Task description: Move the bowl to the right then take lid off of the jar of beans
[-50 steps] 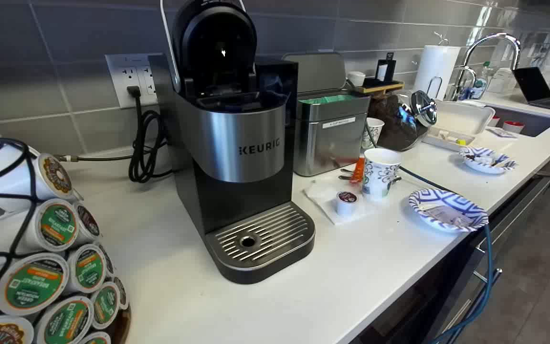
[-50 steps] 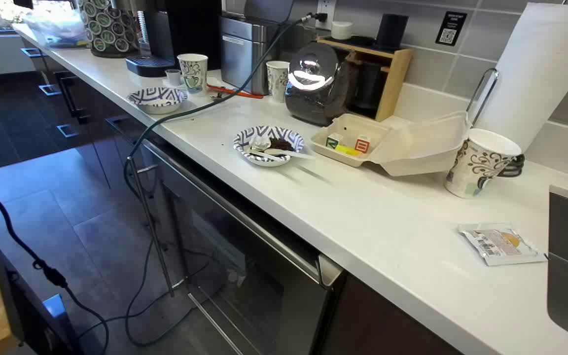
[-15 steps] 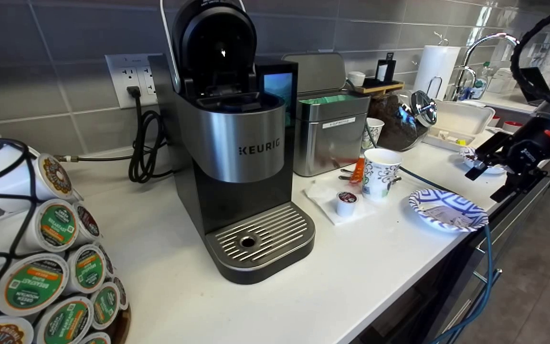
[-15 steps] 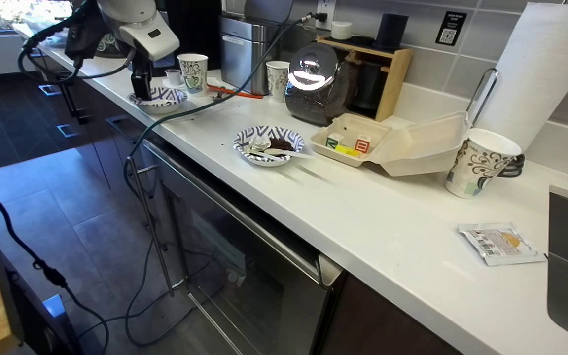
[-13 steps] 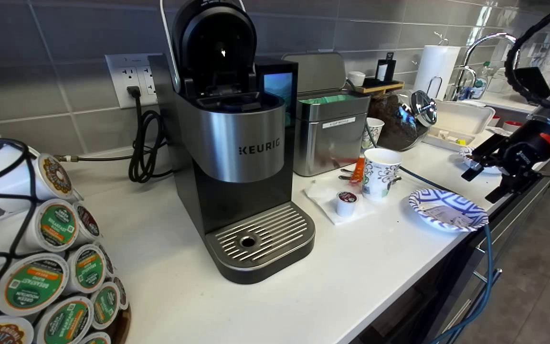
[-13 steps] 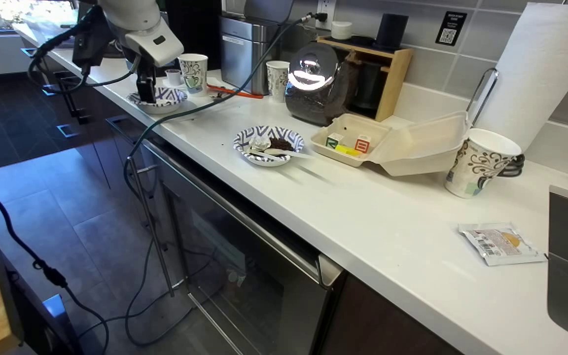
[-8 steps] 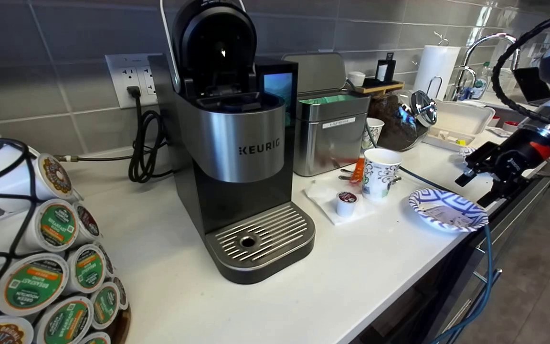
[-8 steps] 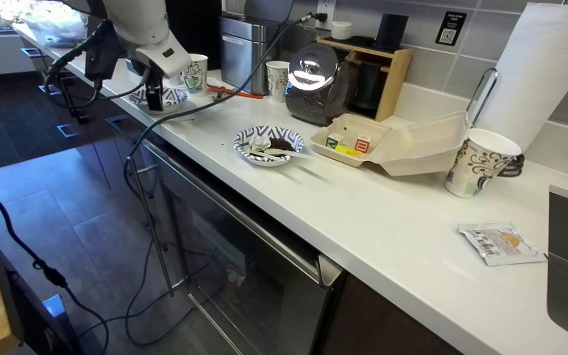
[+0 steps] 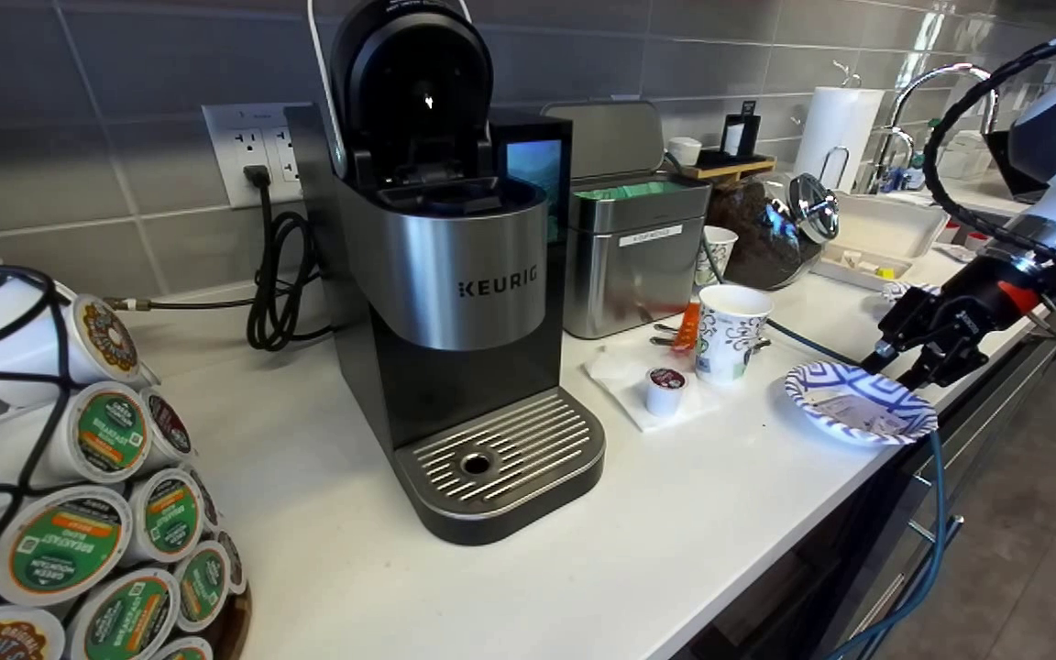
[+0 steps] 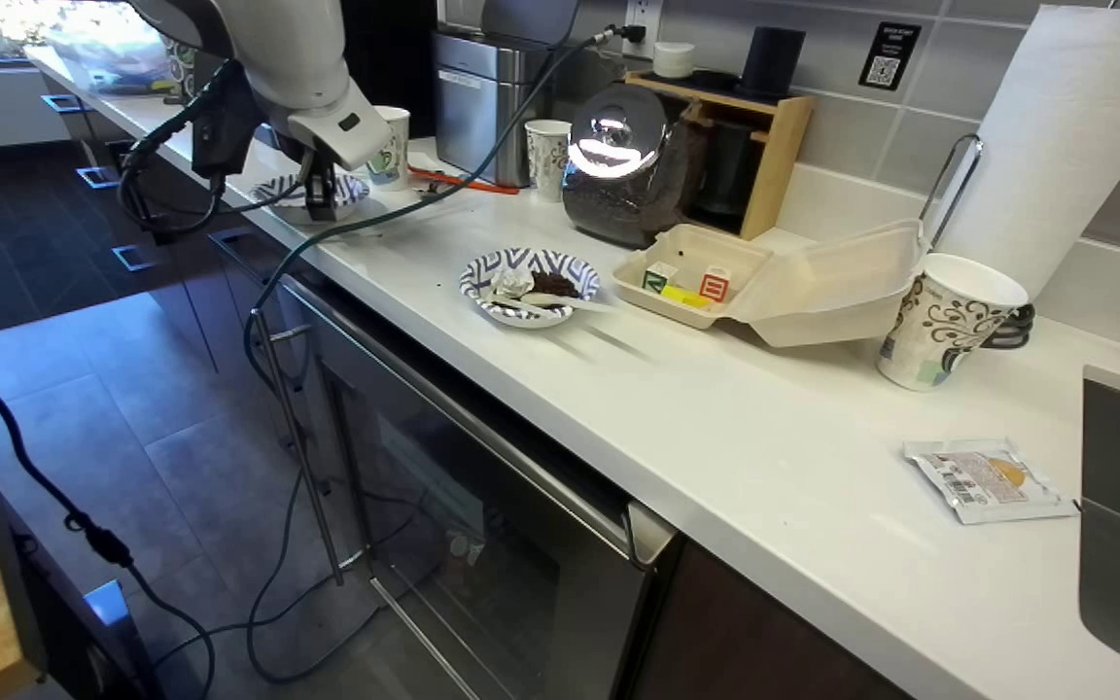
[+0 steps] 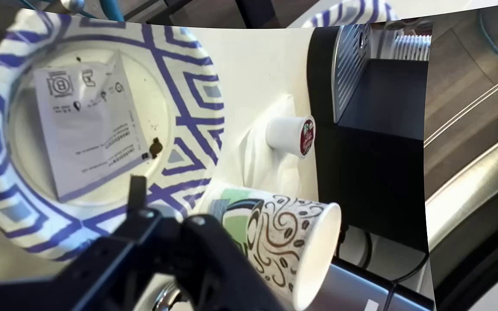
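**Black two-fingered gripper (image 9: 895, 368) partly open**

Fingers (image 11: 137, 190) stand apart at the rim of the shallow, round, blue-and-white paper-like bowl (image 9: 844, 379); contact cannot be determined. Bowl upright at the front edge of the white countertop (image 9: 720, 513); along that edge, room runs toward the black-and-silver coffee machine (image 9: 464, 275). Wrist view alone reveals a brown spot (image 11: 156, 147) beside the white packet (image 11: 89, 134) inside. Dark-filled glass jar (image 9: 755, 243), chrome lid (image 9: 814, 209) on, stands toward the rear edge.

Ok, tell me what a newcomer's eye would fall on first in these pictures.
Probably the big coffee maker, its top raised, near the middle of an exterior view, with coffee pods heaped at that view's left edge. Next, the black gripper, open at the far rim of the blue-and-white bowl holding a flat packet, close to the front edge of the counter. Farther back, the jar's shiny lid gleams.
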Robot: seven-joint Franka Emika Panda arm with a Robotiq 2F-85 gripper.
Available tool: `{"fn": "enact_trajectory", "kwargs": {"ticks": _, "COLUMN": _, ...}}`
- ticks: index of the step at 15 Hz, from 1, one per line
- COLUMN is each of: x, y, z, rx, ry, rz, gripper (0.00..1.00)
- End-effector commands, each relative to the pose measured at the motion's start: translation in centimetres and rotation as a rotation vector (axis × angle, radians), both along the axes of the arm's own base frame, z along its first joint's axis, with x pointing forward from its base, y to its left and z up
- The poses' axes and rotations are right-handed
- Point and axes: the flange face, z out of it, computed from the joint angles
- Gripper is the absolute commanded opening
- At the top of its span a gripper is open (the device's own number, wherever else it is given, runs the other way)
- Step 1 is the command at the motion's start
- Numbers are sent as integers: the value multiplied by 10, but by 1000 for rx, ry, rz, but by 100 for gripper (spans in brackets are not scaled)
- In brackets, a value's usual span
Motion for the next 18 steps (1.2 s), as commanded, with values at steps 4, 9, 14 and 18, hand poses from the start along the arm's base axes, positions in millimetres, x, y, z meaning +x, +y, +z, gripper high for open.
{"fn": "enact_trajectory", "kwargs": {"ticks": 4, "x": 8, "y": -1, "z": -7, "rx": 8, "ry": -19, "rz": 5, "gripper": 8}}
{"fn": "enact_trajectory", "kwargs": {"ticks": 9, "x": 8, "y": -1, "z": -4, "rx": -3, "ry": -11, "rz": 8, "gripper": 2}}
{"fn": "enact_trajectory", "kwargs": {"ticks": 14, "x": 2, "y": -9, "z": 38, "rx": -12, "ry": -115, "rz": 0, "gripper": 1}}
{"fn": "enact_trajectory", "kwargs": {"ticks": 18, "x": -3, "y": -28, "z": 85, "rx": -40, "ry": -236, "rz": -45, "gripper": 1}}
